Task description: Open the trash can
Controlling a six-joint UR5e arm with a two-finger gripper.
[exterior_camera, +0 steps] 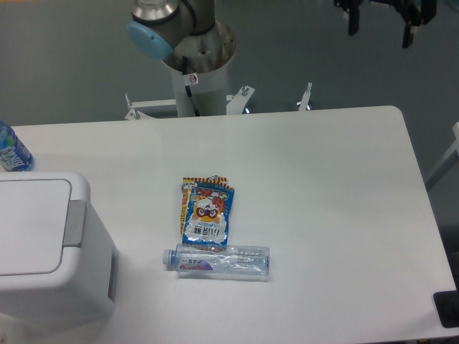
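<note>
The trash can [43, 287] is a large white boxy bin at the table's front left. Its flat white lid [32, 226] lies closed, with the grey push bar [74, 223] along its right edge. My gripper [381, 25] hangs high at the top right, above and beyond the table's far right corner and far from the bin. Its two dark fingers [353, 21] are spread apart with nothing between them.
A clear plastic bottle [219, 260] lies on its side at the table's middle front. A colourful snack packet [206, 211] lies just behind it. A blue-labelled bottle [11, 149] stands at the left edge. The arm's base [197, 68] is behind the table.
</note>
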